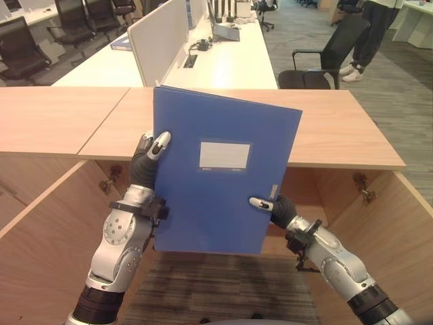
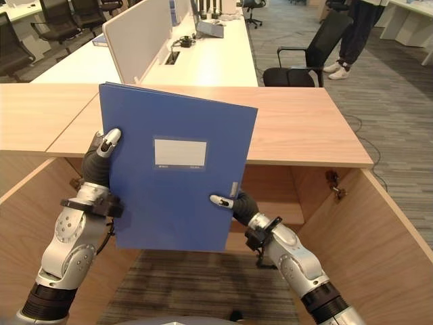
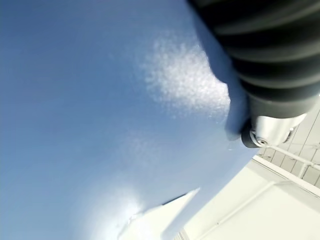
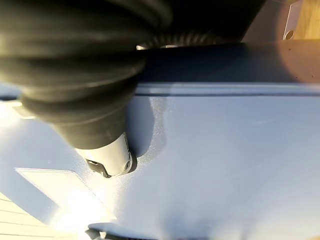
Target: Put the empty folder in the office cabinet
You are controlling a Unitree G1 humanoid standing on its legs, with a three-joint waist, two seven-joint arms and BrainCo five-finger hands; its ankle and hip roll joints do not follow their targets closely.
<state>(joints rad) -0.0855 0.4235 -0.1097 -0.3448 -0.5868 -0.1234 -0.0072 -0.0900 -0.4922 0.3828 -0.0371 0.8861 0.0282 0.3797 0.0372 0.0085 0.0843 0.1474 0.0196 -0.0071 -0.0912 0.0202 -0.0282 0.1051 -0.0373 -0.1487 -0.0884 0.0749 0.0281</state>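
Note:
A blue folder [image 1: 220, 169] with a blank white label stands upright in front of me, held between both hands above the open wooden cabinet [image 1: 365, 223]. My left hand [image 1: 150, 159] grips its left edge, thumb pressed on the front face. My right hand [image 1: 272, 206] pinches the lower right edge, thumb on the front. In the left wrist view the folder's blue face [image 3: 100, 110] lies against the thumb [image 3: 267, 132]. The right wrist view shows the thumb [image 4: 112, 157] pressed on the folder [image 4: 225, 160].
The cabinet's wooden top [image 1: 61, 118] runs across just behind the folder, with both doors [image 1: 40, 244] swung open to either side. Behind stand a white desk [image 1: 230, 61] with a divider, office chairs [image 1: 325, 61] and a person's legs [image 1: 369, 37].

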